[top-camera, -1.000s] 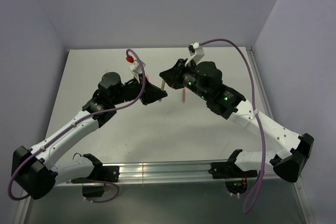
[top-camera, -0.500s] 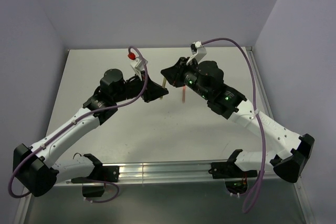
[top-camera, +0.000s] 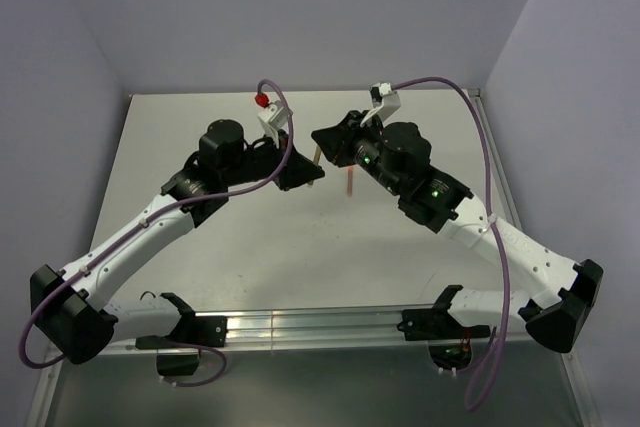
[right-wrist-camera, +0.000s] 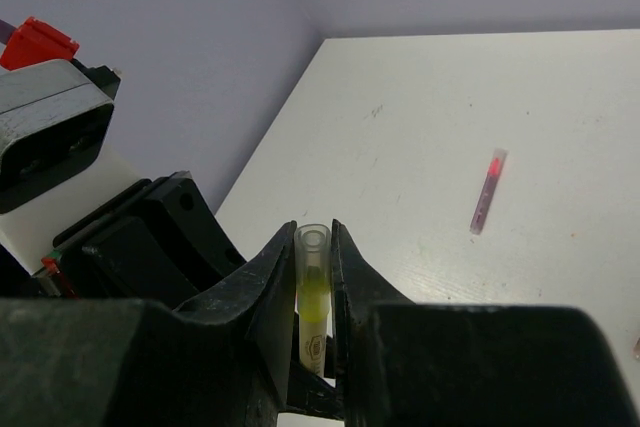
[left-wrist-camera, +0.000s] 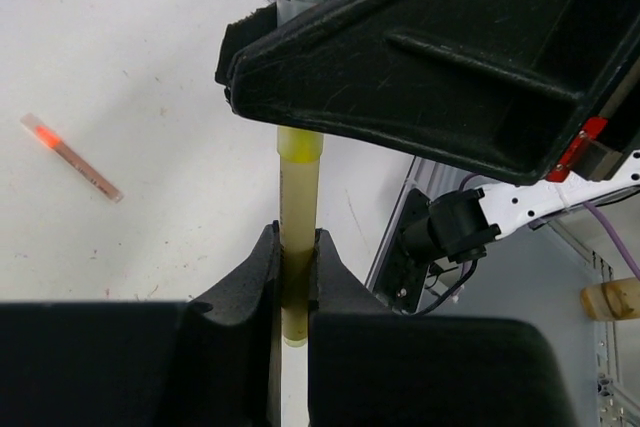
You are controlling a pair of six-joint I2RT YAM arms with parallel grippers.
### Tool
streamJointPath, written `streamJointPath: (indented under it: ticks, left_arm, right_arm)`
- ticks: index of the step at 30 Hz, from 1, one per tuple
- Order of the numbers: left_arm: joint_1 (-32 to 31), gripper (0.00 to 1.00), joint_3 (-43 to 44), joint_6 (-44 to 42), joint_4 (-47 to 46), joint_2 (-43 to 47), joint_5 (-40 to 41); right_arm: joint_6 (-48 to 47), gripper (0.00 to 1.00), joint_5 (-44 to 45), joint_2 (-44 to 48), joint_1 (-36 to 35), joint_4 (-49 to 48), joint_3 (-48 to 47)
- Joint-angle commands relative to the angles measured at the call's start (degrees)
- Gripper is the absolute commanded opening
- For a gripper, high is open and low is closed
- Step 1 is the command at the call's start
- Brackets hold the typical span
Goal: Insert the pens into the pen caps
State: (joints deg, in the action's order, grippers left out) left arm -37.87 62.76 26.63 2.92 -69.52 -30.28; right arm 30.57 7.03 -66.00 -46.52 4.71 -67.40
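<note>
Left claw (left-wrist-camera: 293, 239) pinching olive pen (left-wrist-camera: 298, 197) | right claw (right-wrist-camera: 313, 235) pinching yellow-green cap (right-wrist-camera: 313, 292) | ends meeting, seating unconfirmed | red pen (right-wrist-camera: 486, 192) on bench (right-wrist-camera: 560, 97), outstanding

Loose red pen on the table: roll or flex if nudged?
The red pen looks slim and round, so a sideways nudge would probably roll it. It lies straight on the table, so likely stiff, and being so thin, probably light.

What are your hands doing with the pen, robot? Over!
Left hand shut on tan pen. Right hand shut on yellow-green cap. Pen meets cap, depth unclear. Red pen loose on table, not in the way.
</note>
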Motion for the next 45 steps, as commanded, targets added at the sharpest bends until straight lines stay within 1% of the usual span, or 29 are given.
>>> streamJointPath:
  ticks: [1, 10, 13, 18, 21, 26, 27, 29, 30, 32, 33, 35, 36, 37, 39, 41, 42, 44, 45]
  left_arm:
    - [0.5, 0.00, 6.5, -1.3, -9.0, -0.4, 6.0]
    - [0.6, 0.00, 9.3, -3.3, -7.7, -1.1, 7.4]
    - [0.6, 0.00, 9.3, -3.2, -7.9, -1.1, 5.9]
    - [0.6, 0.00, 7.3, -2.3, -8.3, -0.7, 1.9]
    - [0.6, 0.00, 5.9, -2.2, -8.1, 0.1, 1.3]
    - [0.5, 0.00, 4.4, -2.5, -6.3, 0.7, -2.2]
    - [0.4, 0.02, 4.0, -2.6, -5.5, 0.7, -2.5]
    - [0.3, 0.10, 2.8, -2.8, -4.9, 1.4, -2.9]
    - [0.2, 0.17, 2.5, -2.9, -4.4, 1.7, -2.9]
    - [0.1, 0.23, 1.6, -3.3, -3.7, 2.6, -3.0]
    - [-0.1, 0.28, 1.4, -3.5, -3.3, 2.9, -2.8]
    - [-0.3, 0.35, 1.3, -4.2, -1.3, 3.5, -2.9]
    - [-0.4, 0.44, 1.4, -4.5, -0.6, 3.6, -2.8]
    - [-0.4, 0.48, 1.4, -4.8, 0.5, 3.8, -2.6]
    - [-0.5, 0.54, 1.1, -5.1, 1.4, 4.7, -1.6]
    - [-0.6, 0.56, 0.6, -5.1, 2.4, 6.0, -0.2]
    - [-0.6, 0.58, 0.4, -5.2, 2.9, 6.4, 1.9]
    - [-0.6, 0.59, 0.2, -4.9, 4.3, 8.0, 5.3]
    - [-0.5, 0.60, 0.1, -4.7, 4.7, 8.4, 8.9]
  right_arm:
    - [-0.1, 0.00, -8.4, 0.4, -5.1, 7.2, 3.3]
    - [0.4, 0.00, -7.6, 0.9, -7.5, 8.9, 5.5]
    - [0.7, 0.00, -4.8, 1.1, -7.6, 9.8, 5.2]
    - [0.1, 0.00, 0.8, 1.0, -7.3, 12.3, 0.9]
    - [-0.2, 0.00, 1.1, 0.2, -6.0, 13.0, -1.5]
    - [-0.7, 0.00, 0.6, -2.0, -2.8, 14.0, -5.3]
    - [-0.8, 0.00, 0.4, -2.6, -1.0, 14.2, -6.5]
    - [-1.0, 0.00, -0.3, -3.3, 0.8, 13.9, -7.9]
    - [-1.3, 0.00, -0.4, -4.1, 2.7, 14.5, -8.7]
    - [-1.8, 0.00, 0.3, -4.7, 4.2, 14.7, -10.5]
    - [-2.3, 0.00, 0.4, -5.4, 4.9, 14.8, -11.0]
    - [-2.6, 0.00, 0.4, -6.1, 7.0, 15.8, -12.7]
    - [-3.3, 0.00, 0.9, -6.3, 7.6, 15.8, -12.9]
    - [-3.7, 0.00, 1.8, -6.5, 8.5, 15.9, -13.2]
    - [-4.6, 0.00, 3.8, -7.2, 9.3, 16.6, -13.7]
    - [-5.1, 0.00, 4.6, -7.7, 10.6, 17.3, -13.3]
    - [-5.6, 0.00, 5.9, -8.4, 11.0, 18.1, -13.0]
    - [-6.0, 0.00, 8.2, -9.3, 11.7, 18.8, -11.6]
    - [-6.3, 0.00, 9.0, -9.9, 11.8, 18.3, -10.7]
